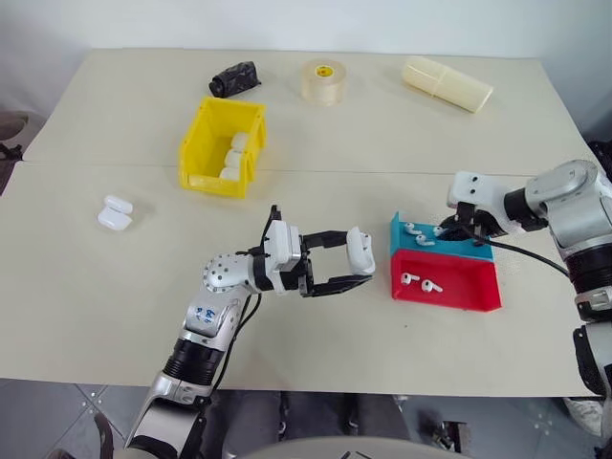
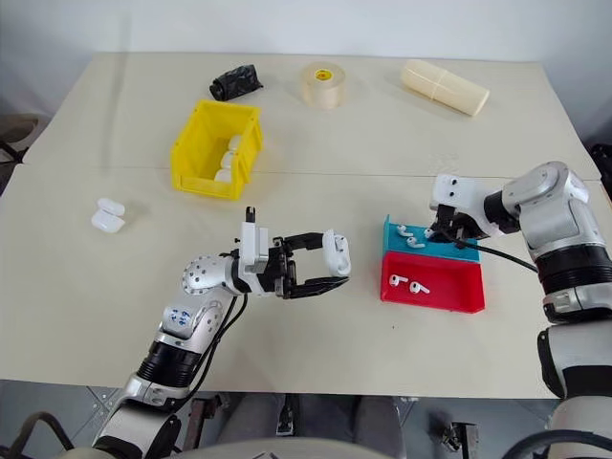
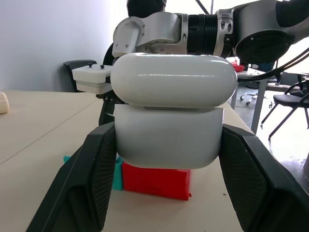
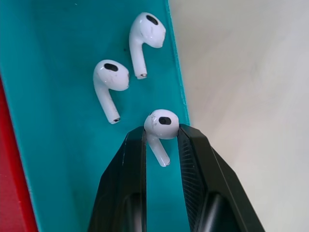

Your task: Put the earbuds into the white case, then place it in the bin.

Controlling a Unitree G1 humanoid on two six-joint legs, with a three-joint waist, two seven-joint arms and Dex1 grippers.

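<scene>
Right gripper (image 4: 161, 140) pinches a tiny glossy white earbud (image 4: 161, 126) in the teal plastic tray (image 4: 58, 145); the open white pebble-shaped case (image 1: 360, 251), clamped by the left gripper (image 1: 356, 270), waits at nine o'clock.

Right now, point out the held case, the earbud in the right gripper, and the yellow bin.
White case (image 3: 169, 111): left wrist view, body front.
Earbud (image 4: 161, 124): right wrist view, head.
Yellow bin (image 1: 196, 143): left eye view, left wall.

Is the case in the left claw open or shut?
Open. The white case in the left claw has its lid lifted off the body, with a gap along the seam.
</scene>
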